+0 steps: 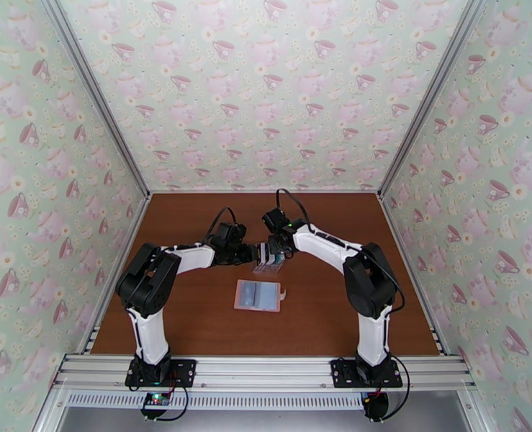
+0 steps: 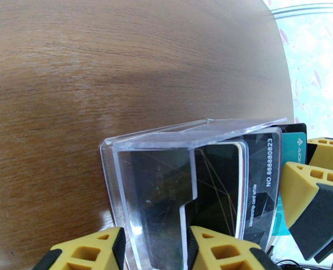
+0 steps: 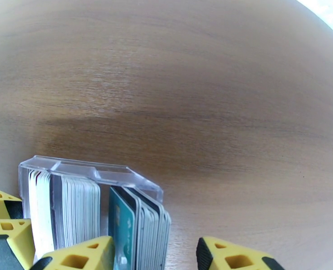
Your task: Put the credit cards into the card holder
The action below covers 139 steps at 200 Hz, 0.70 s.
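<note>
Pink wallet point(image 1: 258, 295) open; L claw point(image 2: 155, 248) grips card rack point(image 2: 152, 145), R claw point(image 3: 153, 254) beside

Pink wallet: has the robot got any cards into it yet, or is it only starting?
Nothing looks done: the pink wallet lies open, no card seen in its pockets. In hand: the left tool straddles the clear rack, the right tool stands open around a bunch of cards in it. To do: lifting cards out and pocketing them.
</note>
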Each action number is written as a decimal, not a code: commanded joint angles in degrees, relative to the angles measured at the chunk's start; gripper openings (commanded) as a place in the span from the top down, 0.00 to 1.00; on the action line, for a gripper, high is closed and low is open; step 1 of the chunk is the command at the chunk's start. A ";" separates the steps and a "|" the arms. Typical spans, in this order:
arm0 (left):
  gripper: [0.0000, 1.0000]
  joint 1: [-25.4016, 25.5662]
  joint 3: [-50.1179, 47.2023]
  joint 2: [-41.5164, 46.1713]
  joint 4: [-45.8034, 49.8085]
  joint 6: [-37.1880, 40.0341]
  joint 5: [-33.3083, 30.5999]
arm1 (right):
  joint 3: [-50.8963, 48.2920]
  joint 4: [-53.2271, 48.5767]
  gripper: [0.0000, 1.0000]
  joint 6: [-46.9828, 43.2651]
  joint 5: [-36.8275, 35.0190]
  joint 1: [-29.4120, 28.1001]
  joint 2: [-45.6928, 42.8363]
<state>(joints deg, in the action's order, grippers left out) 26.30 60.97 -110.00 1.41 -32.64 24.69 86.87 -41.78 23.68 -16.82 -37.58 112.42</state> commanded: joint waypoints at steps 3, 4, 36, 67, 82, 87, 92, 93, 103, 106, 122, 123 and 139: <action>0.57 -0.15 0.78 -2.10 1.74 -0.16 -0.32 | 0.88 -1.87 0.47 -0.93 -2.98 -0.27 -0.19; 0.57 -0.17 0.76 -2.13 1.75 -0.15 -0.29 | 0.88 -1.89 0.47 -0.97 -3.01 -0.28 -0.25; 0.57 -0.17 0.80 -2.11 1.75 -0.21 -0.32 | 0.89 -2.67 0.48 -1.33 -4.02 -0.22 -1.49; 0.57 -0.20 0.75 -2.13 1.73 -0.29 -0.25 | 1.03 -3.04 0.48 -1.45 -4.28 -0.28 -2.06; 0.57 -0.18 0.82 -2.20 1.75 -0.32 -0.26 | 1.11 -3.30 0.48 -1.55 -4.46 -0.36 -2.38; 0.57 -0.20 0.80 -2.19 1.75 -0.31 -0.25 | 1.15 -3.31 0.48 -1.57 -4.54 -0.33 -2.53; 0.57 -0.20 0.82 -2.16 1.77 -0.32 -0.25 | 1.11 -3.39 0.49 -1.62 -4.60 -0.34 -2.65; 0.57 -0.20 0.82 -2.20 1.81 -0.32 -0.25 | 1.11 -3.39 0.49 -1.58 -4.70 -0.32 -2.69; 0.57 -0.20 0.82 -2.16 1.86 -0.30 -0.25 | 1.19 -3.56 0.49 -1.62 -4.79 -0.36 -2.97; 0.57 -0.20 0.75 -2.23 1.85 -0.31 -0.25 | 1.26 -3.57 0.49 -1.59 -4.78 -0.34 -2.99; 0.57 -0.20 0.83 -2.22 1.84 -0.32 -0.29 | 1.31 -3.77 0.49 -1.55 -4.89 -0.31 -3.41; 0.57 -0.20 0.87 -2.18 1.84 -0.32 -0.27 | 1.34 -3.80 0.49 -1.59 -4.89 -0.30 -3.42; 0.57 -0.20 0.85 -2.18 1.84 -0.31 -0.25 | 1.54 -3.99 0.50 -1.69 -4.89 -0.40 -3.67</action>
<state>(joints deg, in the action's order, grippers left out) 26.30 60.97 -110.00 1.41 -32.84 24.69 86.87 -43.16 23.05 -19.25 -37.91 111.13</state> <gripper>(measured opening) 0.426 0.506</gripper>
